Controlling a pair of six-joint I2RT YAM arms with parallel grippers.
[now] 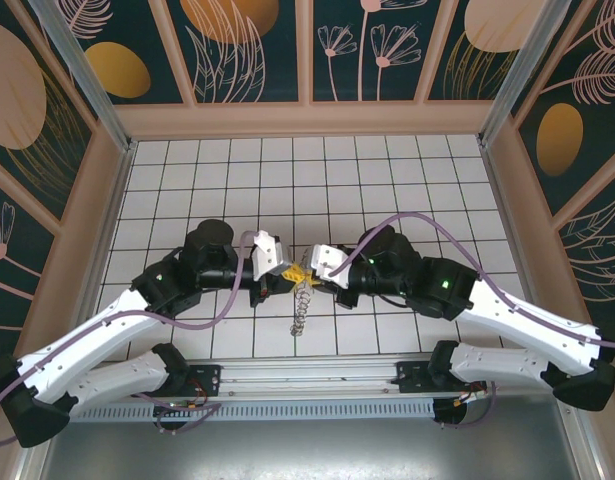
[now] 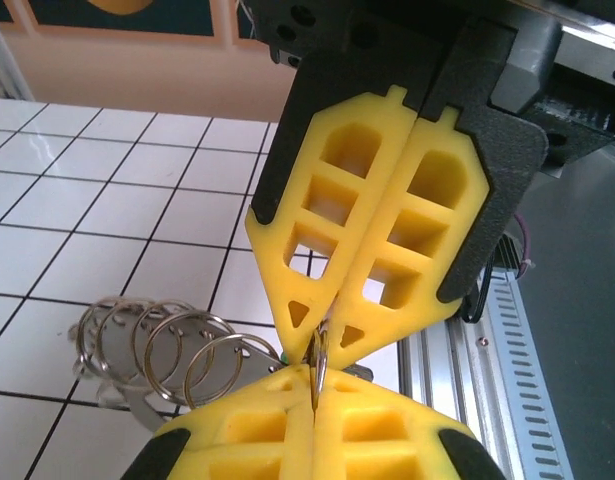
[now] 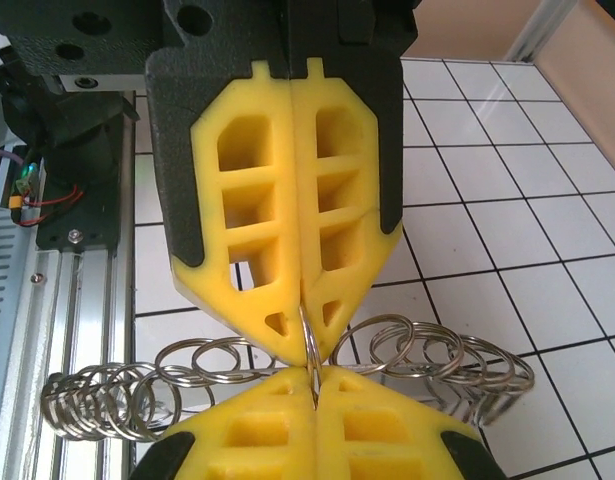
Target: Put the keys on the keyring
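We see bright, even light falling from above on the white table (image 1: 387, 180), and the shadows under the arms (image 1: 107, 340) are soft and short. The top view bows straight lines near its edges. In both wrist views the yellow fingers (image 2: 257, 410) closest to the lens look slightly soft. The metal rings (image 3: 87, 405) carry small glints, and the tiles show a faint sheen.

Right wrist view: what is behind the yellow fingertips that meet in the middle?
A row of silvery split rings stretches left and right, over the white tiled table. The fingertips cover the row's middle, so how it joins there is hidden.
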